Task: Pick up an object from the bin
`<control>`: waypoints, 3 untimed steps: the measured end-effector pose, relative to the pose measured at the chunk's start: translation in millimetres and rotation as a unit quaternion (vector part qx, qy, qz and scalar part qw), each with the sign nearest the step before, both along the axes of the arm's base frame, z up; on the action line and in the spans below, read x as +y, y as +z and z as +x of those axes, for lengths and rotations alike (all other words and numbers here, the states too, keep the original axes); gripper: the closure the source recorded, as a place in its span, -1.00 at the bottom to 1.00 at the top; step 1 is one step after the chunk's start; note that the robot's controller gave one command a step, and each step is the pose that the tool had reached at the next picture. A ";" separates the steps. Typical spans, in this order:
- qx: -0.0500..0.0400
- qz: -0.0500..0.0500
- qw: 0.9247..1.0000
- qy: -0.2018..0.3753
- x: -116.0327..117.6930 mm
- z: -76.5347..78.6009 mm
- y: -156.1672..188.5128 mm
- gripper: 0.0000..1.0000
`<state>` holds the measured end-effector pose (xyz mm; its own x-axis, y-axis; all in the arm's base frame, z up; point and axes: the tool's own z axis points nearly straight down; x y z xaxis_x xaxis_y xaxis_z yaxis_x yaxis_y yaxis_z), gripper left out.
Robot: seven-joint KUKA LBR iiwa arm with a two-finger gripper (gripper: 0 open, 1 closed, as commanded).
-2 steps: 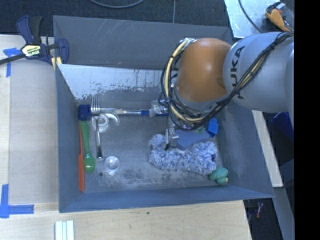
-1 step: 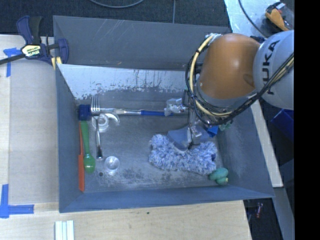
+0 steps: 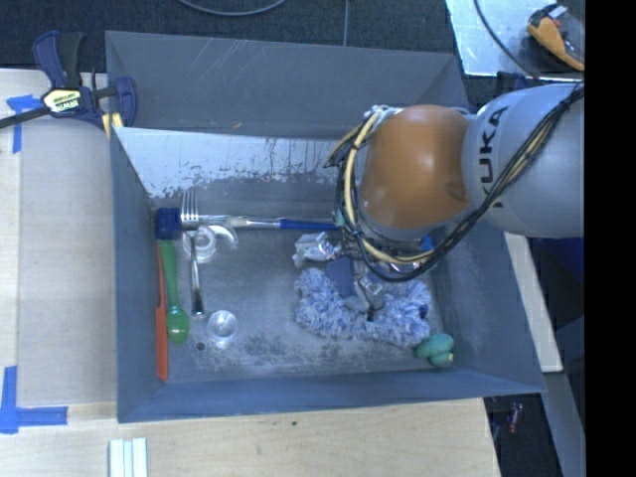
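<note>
Bin [image 3: 139, 296], grey metal, seen from above. My arm comes in from the right of the frame, and its orange wrist cover [image 3: 412, 172] sits over the bin's right-centre.

My claw [image 3: 366, 294] is low, just below the cover, right on top of a fuzzy blue-and-white cloth [image 3: 318, 308] that lies bunched on the floor at lower right of centre. How far the claw is open, and whether it has hold of the cloth: cannot tell, as the wrist and cables hide it.

Near the claw:
- crumpled silvery scrap [image 3: 314, 249], just upper left of it, touching the cloth's top edge
- small green lump [image 3: 435, 348], lower right corner of the bin, beside the cloth's right end
- long utensil with a metal shaft and blue handle [image 3: 303, 226], lying across the middle, with the handle end running under my wrist

Left side, well apart from the claw:
- metal fork [image 3: 189, 210], tines toward the top
- green spoon [image 3: 176, 311]
- orange stick [image 3: 161, 326], along the left wall beside the spoon
- clear scoop [image 3: 211, 239], near the fork
- clear round cup [image 3: 221, 324], lower left
- blue block [image 3: 166, 225], by the fork's head
</note>
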<state>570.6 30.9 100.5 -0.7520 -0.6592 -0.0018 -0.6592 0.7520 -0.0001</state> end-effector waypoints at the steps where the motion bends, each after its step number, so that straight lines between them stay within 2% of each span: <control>1: -0.008 0.001 1.000 0.023 -13.1 28.6 -27.6 -1.00; 2: -0.010 -0.001 0.967 0.255 14.8 16.9 -25.6 1.00; 3: -0.010 -0.001 0.967 0.254 14.8 16.9 -25.4 1.00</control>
